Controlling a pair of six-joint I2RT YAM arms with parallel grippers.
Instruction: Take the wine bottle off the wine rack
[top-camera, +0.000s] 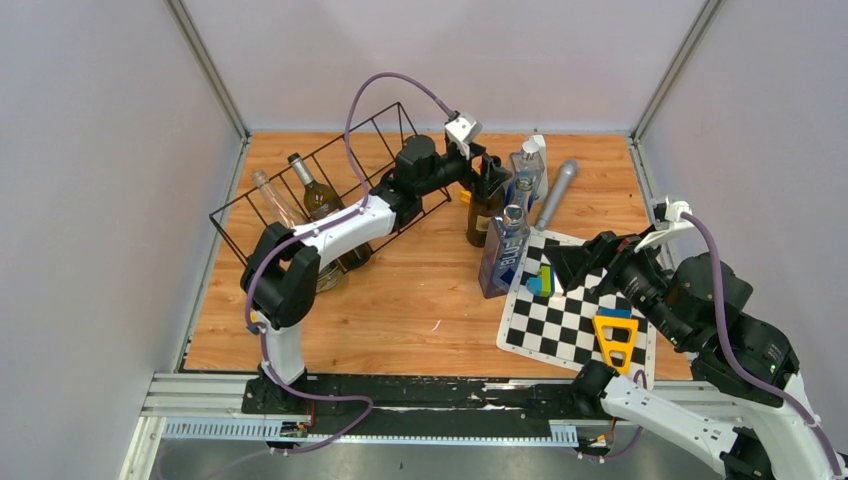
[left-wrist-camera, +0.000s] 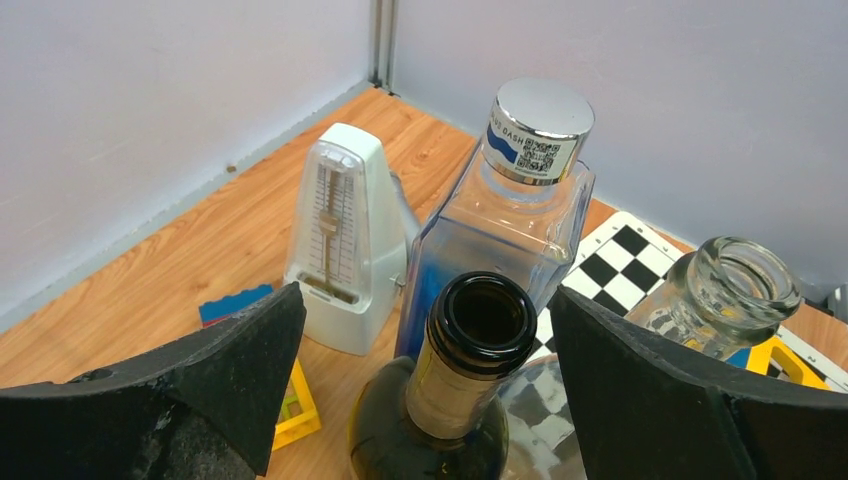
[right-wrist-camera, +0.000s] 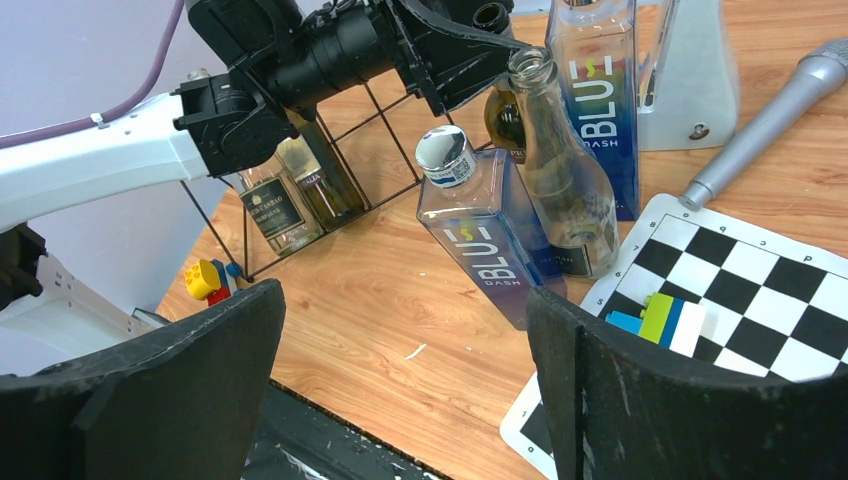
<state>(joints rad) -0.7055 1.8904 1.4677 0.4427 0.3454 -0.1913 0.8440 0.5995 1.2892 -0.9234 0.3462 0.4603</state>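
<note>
The black wire wine rack (top-camera: 300, 160) lies at the back left and holds a dark green wine bottle (top-camera: 318, 198) and a clear bottle (top-camera: 272, 200); both also show in the right wrist view, the dark one (right-wrist-camera: 320, 180) and the clear one (right-wrist-camera: 270, 205) inside the rack (right-wrist-camera: 390, 132). A dark open-mouthed wine bottle (top-camera: 483, 215) stands upright on the table, right of the rack. My left gripper (left-wrist-camera: 425, 310) is open, its jaws either side of that bottle's neck (left-wrist-camera: 482, 315) with gaps on both sides. My right gripper (right-wrist-camera: 402, 300) is open and empty over the table's front right.
Two blue square bottles (top-camera: 503, 250) (top-camera: 523, 180), a clear glass bottle (right-wrist-camera: 560, 180), a white metronome (left-wrist-camera: 345, 240) and a grey microphone (top-camera: 557, 192) crowd the dark bottle. A checkerboard mat (top-camera: 560, 320) carries toy bricks (right-wrist-camera: 660, 315) and a yellow frame (top-camera: 615, 340).
</note>
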